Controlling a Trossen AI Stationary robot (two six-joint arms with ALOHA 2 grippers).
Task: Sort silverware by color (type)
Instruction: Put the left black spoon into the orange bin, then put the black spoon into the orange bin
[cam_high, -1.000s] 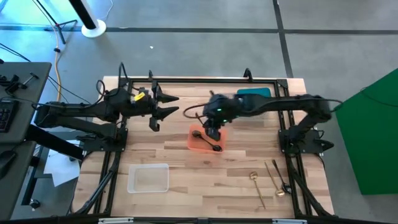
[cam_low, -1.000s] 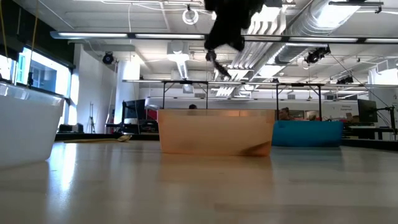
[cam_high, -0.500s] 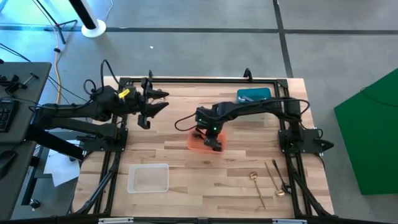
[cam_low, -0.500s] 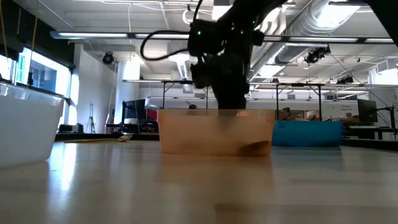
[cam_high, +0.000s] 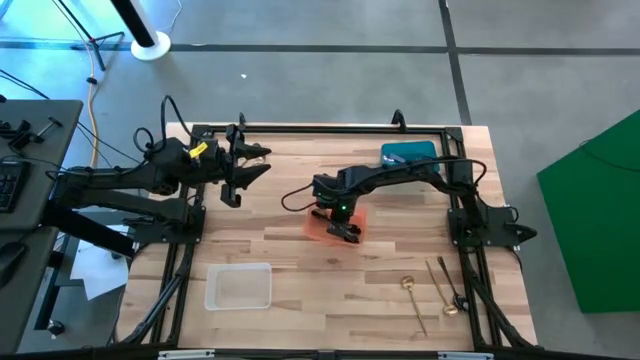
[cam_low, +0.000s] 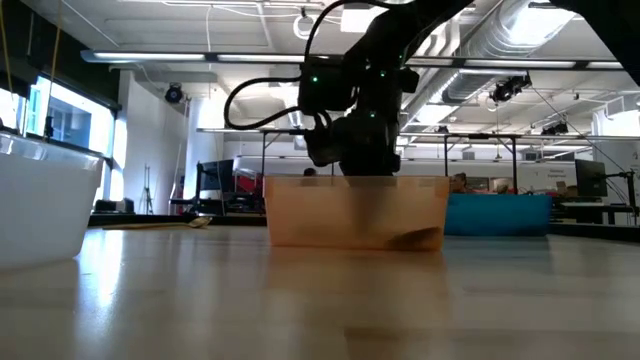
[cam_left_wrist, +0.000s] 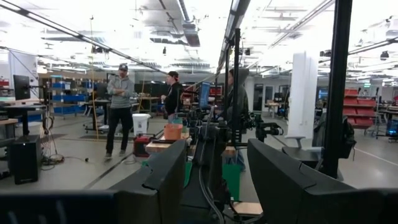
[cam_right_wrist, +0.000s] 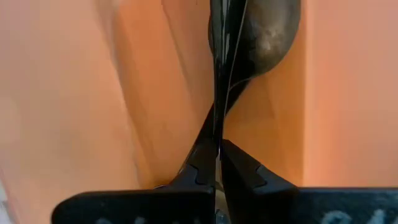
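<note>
right gripper (cam_right_wrist: 217, 146): closed on black spoon (cam_right_wrist: 261, 37), down inside orange bin (cam_high: 318, 226)
left gripper (cam_high: 240, 168): open, empty
risk: spoon snags bin wall, bin tips

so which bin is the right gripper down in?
The orange bin mid-table. The right gripper is lowered into it, shut on a black spoon; the teal bin and clear bin sit apart.

Both arms are dark, jointed links on black tube frames. The left arm (cam_high: 150, 178), at the picture's left, carries a yellow tag near its wrist and looping black cable. The right arm (cam_high: 420, 175), right of centre, shows a green light near its wrist and a black cable loop.
</note>
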